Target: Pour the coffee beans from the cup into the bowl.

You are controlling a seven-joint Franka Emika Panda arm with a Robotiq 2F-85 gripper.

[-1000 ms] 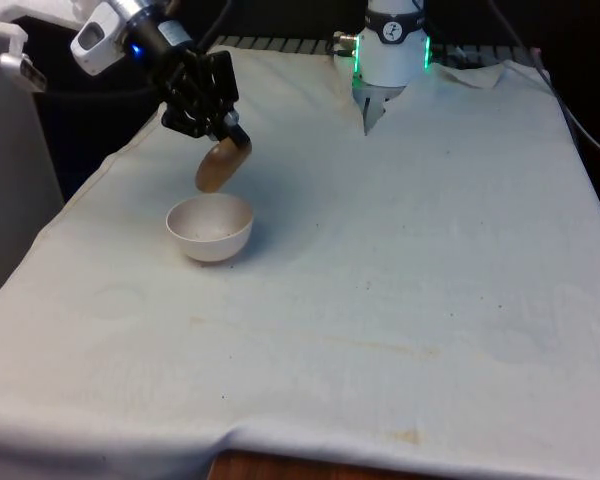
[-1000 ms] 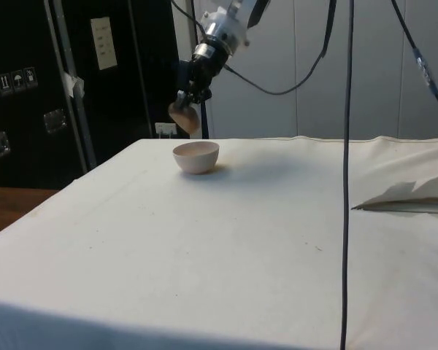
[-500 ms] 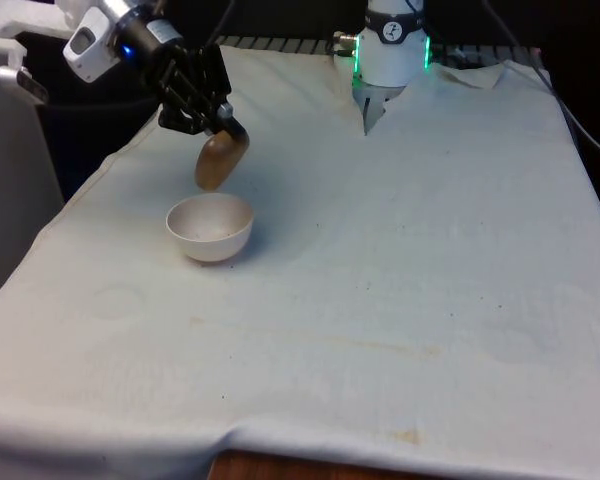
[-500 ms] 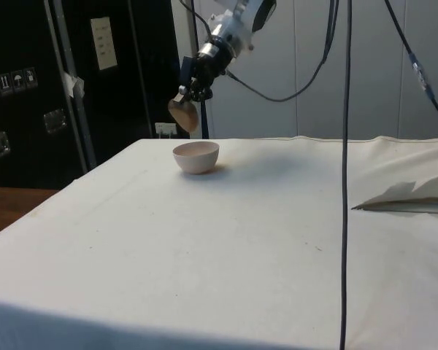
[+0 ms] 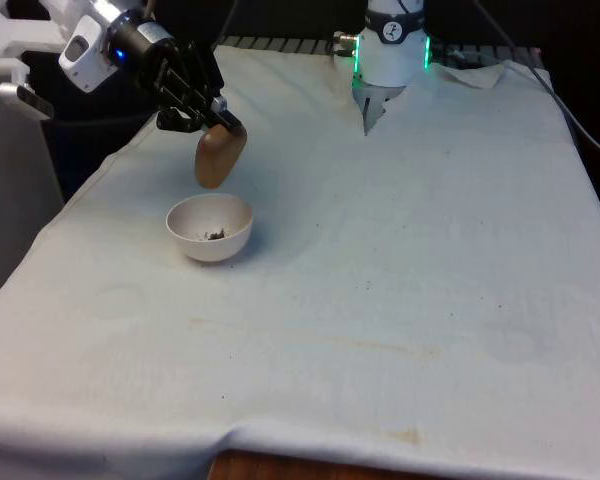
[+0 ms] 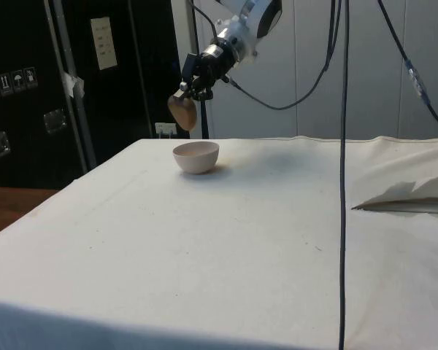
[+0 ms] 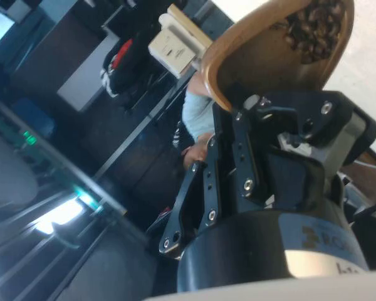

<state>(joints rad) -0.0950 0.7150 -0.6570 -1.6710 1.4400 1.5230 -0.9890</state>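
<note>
Pinching the tilted cup (image 5: 219,158) rim, fingers (image 7: 245,164) above bowl (image 5: 209,228).

My arm (image 5: 90,45) reaches out high over the front view's left side of the table, wrist tilted downward, and my gripper (image 5: 212,122) is clamped on the cup's (image 5: 220,157) rim.

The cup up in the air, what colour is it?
The cup is brown, clearest in the front view.

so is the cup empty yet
No. The wrist view shows coffee beans inside the tilted cup; a few lie in the bowl.
</note>
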